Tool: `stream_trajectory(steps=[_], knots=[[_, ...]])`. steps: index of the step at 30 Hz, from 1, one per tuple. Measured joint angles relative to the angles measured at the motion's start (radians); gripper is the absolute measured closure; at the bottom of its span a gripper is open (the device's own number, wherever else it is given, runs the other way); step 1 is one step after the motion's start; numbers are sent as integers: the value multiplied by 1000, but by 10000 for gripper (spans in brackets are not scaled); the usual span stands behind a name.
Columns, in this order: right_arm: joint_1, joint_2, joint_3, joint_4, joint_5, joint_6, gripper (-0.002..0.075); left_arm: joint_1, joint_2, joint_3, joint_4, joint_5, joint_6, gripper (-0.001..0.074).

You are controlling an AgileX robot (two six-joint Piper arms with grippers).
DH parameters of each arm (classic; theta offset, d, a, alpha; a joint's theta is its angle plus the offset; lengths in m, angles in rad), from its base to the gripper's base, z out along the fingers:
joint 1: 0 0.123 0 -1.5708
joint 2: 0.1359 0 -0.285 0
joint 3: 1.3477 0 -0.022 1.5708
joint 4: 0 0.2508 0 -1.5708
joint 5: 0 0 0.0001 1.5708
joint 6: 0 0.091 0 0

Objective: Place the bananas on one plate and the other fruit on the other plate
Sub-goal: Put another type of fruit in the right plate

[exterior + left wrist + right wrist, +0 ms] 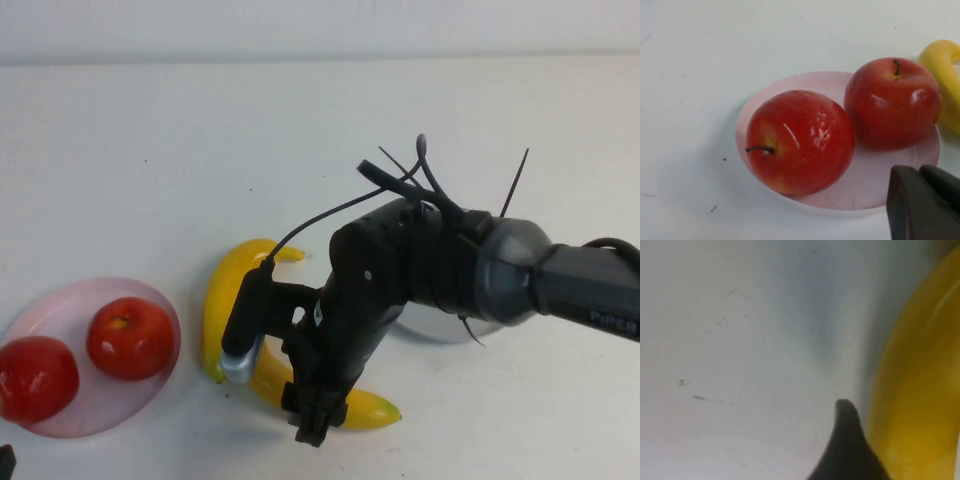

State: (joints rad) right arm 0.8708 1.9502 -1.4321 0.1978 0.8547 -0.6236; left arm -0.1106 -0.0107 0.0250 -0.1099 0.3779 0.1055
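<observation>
Right gripper (312, 415) is hanging spread over the bananas (225, 300) at lower centre; left gripper (925, 205), pressed together, is sitting by the pink plate (150, 390) holding both apples (130, 337).

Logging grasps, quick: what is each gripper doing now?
Left gripper: shut, empty, beside the pink plate.
Right gripper: over a banana; cannot tell.

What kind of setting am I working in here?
Probably a lab test bench, not a kitchen: a plain white table against a blank wall, glossy apples on a pink plate, bananas under the right gripper, and the left gripper beside the plate.
</observation>
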Motion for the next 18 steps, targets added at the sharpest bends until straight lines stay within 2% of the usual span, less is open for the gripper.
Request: stream_trajectory(steps=[5, 11, 13, 18], knots=[[0, 35, -12, -32, -14, 0, 325, 0, 0, 0, 0, 0, 0, 735], [0, 50, -12, -39, -21, 0, 416, 0, 0, 0, 0, 0, 0, 735], [0, 45, -13, -39, -22, 0, 420, 0, 0, 0, 0, 0, 0, 735], [-2, -39, -13, -62, -20, 136, 420, 0, 0, 0, 0, 0, 0, 735]])
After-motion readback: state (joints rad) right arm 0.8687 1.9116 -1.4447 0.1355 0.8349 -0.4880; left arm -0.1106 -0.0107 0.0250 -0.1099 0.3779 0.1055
